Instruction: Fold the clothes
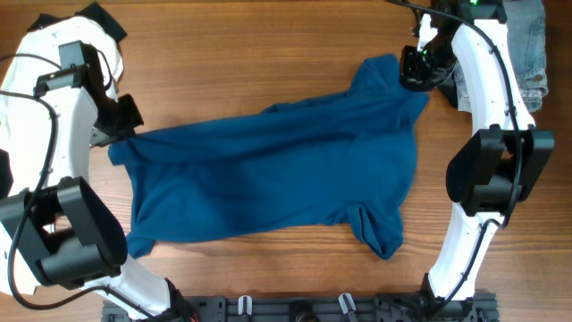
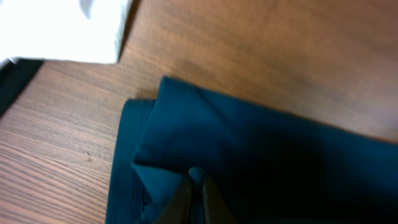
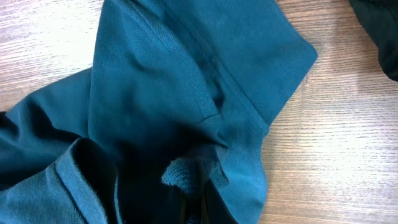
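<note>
Two clamped grips hold the shirt [image 1: 268, 170] across mid-frame on the tabletop [image 1: 268, 54], left gripper [image 1: 121, 136] at its left edge, right gripper [image 1: 418, 79] upper right: best to pull evenly, keeping the fabric taut.

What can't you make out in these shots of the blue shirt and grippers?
Jeans: overhead, cut off by the top right corner, partly behind the right arm.
White garment: left wrist view, blurred, cut off by the top edge.
Left gripper: left wrist view, tips sunk in blue shirt folds, cut by the bottom edge.
Dark thing: right wrist view, cropped at the top right corner; unidentifiable.
</note>
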Tool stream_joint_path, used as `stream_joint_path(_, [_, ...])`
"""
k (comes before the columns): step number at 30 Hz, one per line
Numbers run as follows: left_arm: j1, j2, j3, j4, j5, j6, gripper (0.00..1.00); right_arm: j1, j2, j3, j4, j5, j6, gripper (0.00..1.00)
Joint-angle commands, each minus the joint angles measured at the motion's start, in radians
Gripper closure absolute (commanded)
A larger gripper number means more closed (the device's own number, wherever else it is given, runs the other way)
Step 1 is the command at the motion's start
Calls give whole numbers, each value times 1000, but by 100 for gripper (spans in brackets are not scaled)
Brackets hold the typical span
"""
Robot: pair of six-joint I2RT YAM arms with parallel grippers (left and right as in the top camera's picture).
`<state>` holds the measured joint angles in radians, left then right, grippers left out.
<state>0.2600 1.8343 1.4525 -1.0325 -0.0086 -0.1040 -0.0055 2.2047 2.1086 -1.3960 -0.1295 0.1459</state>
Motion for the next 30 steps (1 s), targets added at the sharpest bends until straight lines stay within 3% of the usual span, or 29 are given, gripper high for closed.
stream_joint_path(1, [0, -14, -35, -5, 1, -10, 96, 3, -2, -6, -1, 6, -16, 96])
stream_joint_path(2, [0, -14, -35, -8, 1, -10, 94, 2, -2, -6, -9, 6, -18, 91])
stream_joint_path(3, [0, -14, -35, -9, 1, -10, 78, 2, -2, -6, -20, 6, -26, 76])
stream_joint_path(4, [0, -14, -35, -10, 2, -10, 53, 2, -2, -6, -30, 6, -42, 57])
stream_joint_path(5, [0, -14, -35, -13, 5, -9, 40, 2, -2, -6, -34, 7, -42, 44])
stream_joint_path(7, [0, -14, -35, -16, 5, -9, 33, 2, -2, -6, -36, 6, -42, 40])
stream_joint_path(15, [-3, -39, 12, -48, 23, -6, 34, 2, -59, 35, -46, -6, -38, 47])
stream_joint_path(19, [-22, -138, 57, -114, 50, -26, 25, 2, -168, 35, -68, -9, -33, 47])
stream_joint_path(26, [-109, -375, 57, -240, 49, -177, 22, 3, -295, 34, -193, -32, 16, 49])
stream_joint_path(30, [-156, -455, 57, -365, 10, -349, 22, 16, -311, 27, -212, -55, 67, 53])
